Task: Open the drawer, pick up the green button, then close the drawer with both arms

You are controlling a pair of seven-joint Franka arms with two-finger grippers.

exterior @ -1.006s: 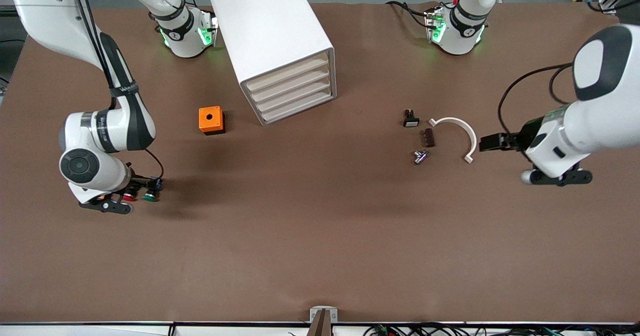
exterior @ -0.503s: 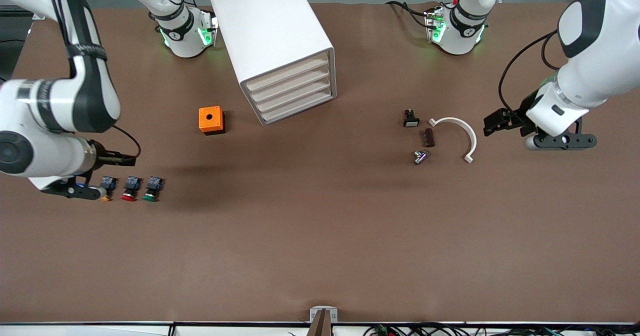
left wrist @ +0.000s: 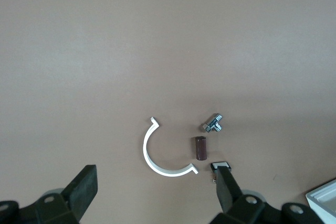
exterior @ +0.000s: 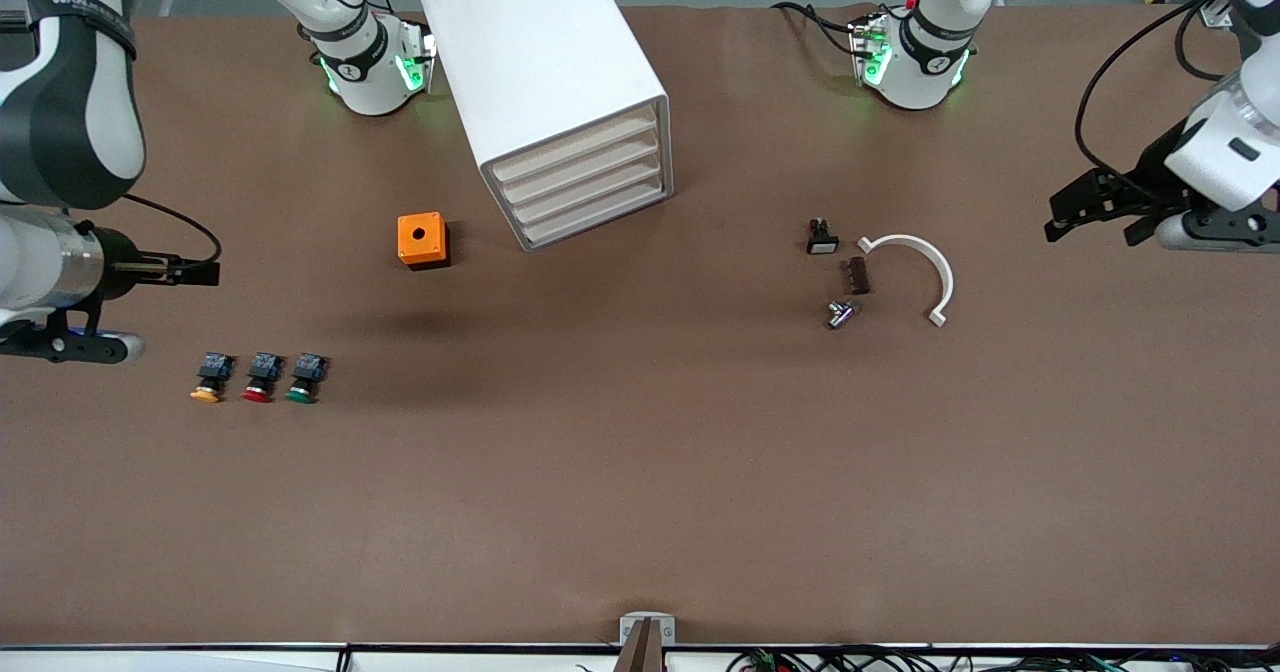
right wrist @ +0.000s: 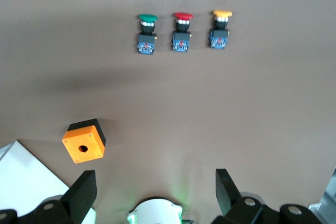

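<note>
Fingers spread and empty on both sides: our right gripper [right wrist: 152, 195] hangs high over the right arm's end of the brown surface [exterior: 640, 472], our left gripper [left wrist: 155, 192] over the left arm's end, neither touching anything.

The white boxy cabinet [exterior: 545, 62] sits between our two bases, its four cream-fronted drawers all shut and facing the front camera at a slant toward the left arm's end. The third drawer from the top [exterior: 590, 195] is the one we judge must slide out first; its long axis runs across that slanted face, and both grippers stand well apart from it.

The small green-capped push button with a black-and-blue body [exterior: 303, 379] lies on the open surface, not in the cabinet, nearer the front camera than the orange box with a round hole [exterior: 422, 240]. It lies on its side, cap toward the front camera, in a row beside the red-capped button [exterior: 260, 379] and the yellow-capped button [exterior: 209, 379]. Our right gripper is by far the nearer to it.

The white curved clip [exterior: 915, 270] and small parts lie near our left gripper.
</note>
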